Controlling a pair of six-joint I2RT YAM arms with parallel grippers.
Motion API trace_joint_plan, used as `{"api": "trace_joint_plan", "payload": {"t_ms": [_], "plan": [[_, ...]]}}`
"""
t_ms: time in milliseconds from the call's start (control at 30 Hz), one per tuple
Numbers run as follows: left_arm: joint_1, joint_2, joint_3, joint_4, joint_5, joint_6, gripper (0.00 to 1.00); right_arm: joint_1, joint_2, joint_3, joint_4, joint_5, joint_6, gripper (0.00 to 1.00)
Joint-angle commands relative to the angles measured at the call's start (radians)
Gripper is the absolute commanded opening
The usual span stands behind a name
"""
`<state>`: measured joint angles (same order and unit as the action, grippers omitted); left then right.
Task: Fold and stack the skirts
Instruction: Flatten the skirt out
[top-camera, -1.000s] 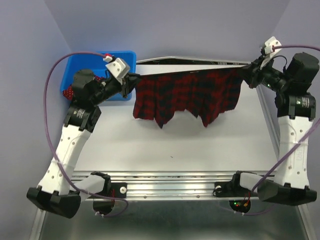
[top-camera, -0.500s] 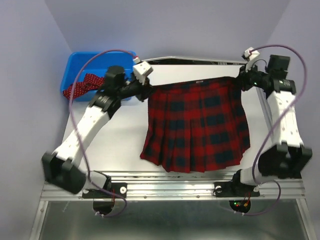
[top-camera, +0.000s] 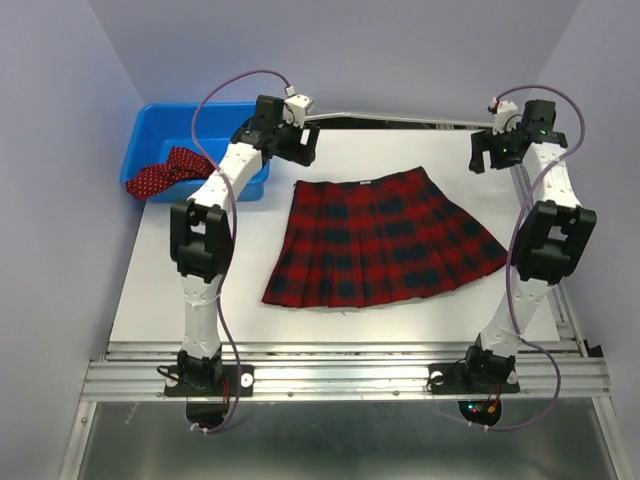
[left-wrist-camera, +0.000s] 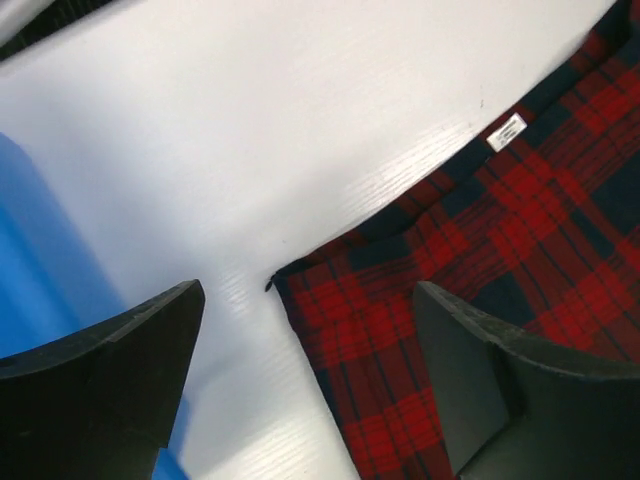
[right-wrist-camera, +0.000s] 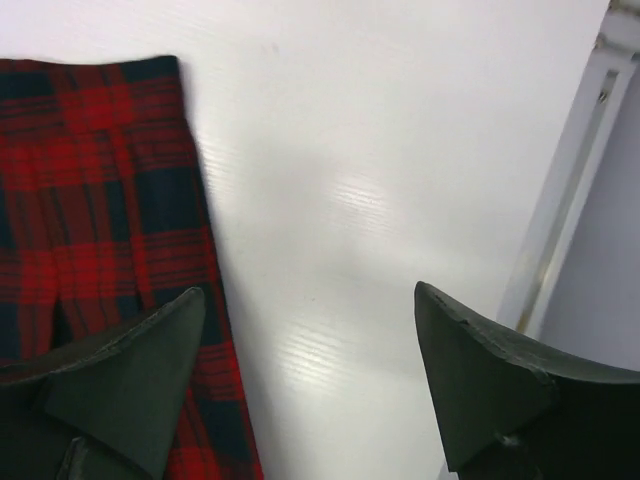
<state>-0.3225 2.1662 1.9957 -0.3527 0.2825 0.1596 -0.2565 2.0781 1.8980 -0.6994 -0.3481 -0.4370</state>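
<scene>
The tartan plaid skirt lies spread flat on the white table, waistband toward the back, hem toward the front. My left gripper hovers open just behind the waistband's left corner. In the left wrist view that gripper is open and holds nothing, with the skirt's corner below it. My right gripper is open to the right of the waistband's right end. In the right wrist view this gripper is over bare table, with the plaid skirt at the left. The polka-dot skirt hangs over the blue bin's front edge.
The blue bin stands at the back left corner of the table. A metal rail runs along the table's right edge, close to my right gripper. Purple walls close in the left, back and right sides.
Both grippers have let go of the plaid skirt's waistband and opened. The skirt, held up stretched between them earlier, now lies flat on the table. Both arms reach toward the back.
</scene>
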Motion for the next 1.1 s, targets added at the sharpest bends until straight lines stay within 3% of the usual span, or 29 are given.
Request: {"api": "trace_joint_plan", "payload": {"t_ms": [0, 133, 233, 300, 367, 533, 700, 867, 1067], "plan": [[-0.018, -0.268, -0.114, 0.009, 0.026, 0.066, 0.92, 0.017, -0.134, 0.010, -0.093, -0.084, -0.087, 0.86], [-0.050, -0.417, -0.331, 0.027, 0.041, 0.106, 0.65, 0.028, -0.157, -0.107, -0.185, -0.100, -0.185, 0.70], [-0.079, -0.499, -0.460, 0.009, 0.030, 0.115, 0.54, 0.037, -0.159, -0.160, -0.224, -0.080, -0.216, 0.62], [-0.092, -0.532, -0.541, -0.009, 0.030, 0.113, 0.40, 0.037, -0.158, -0.215, -0.238, -0.059, -0.250, 0.58], [-0.121, -0.557, -0.596, -0.025, 0.024, 0.124, 0.32, 0.046, -0.165, -0.266, -0.223, -0.019, -0.269, 0.54], [-0.191, -0.537, -0.722, -0.051, -0.048, 0.143, 0.23, 0.057, -0.200, -0.500, -0.183, 0.057, -0.330, 0.49], [-0.207, -0.359, -0.667, -0.103, -0.022, 0.124, 0.19, 0.175, -0.312, -0.755, -0.146, 0.138, -0.361, 0.47], [-0.205, -0.162, -0.510, -0.127, -0.043, 0.127, 0.03, 0.302, -0.392, -0.849, -0.184, 0.155, -0.355, 0.45], [-0.173, 0.221, -0.025, -0.221, -0.114, 0.178, 0.00, 0.481, -0.455, -0.856, -0.356, -0.041, -0.370, 0.40]]}}
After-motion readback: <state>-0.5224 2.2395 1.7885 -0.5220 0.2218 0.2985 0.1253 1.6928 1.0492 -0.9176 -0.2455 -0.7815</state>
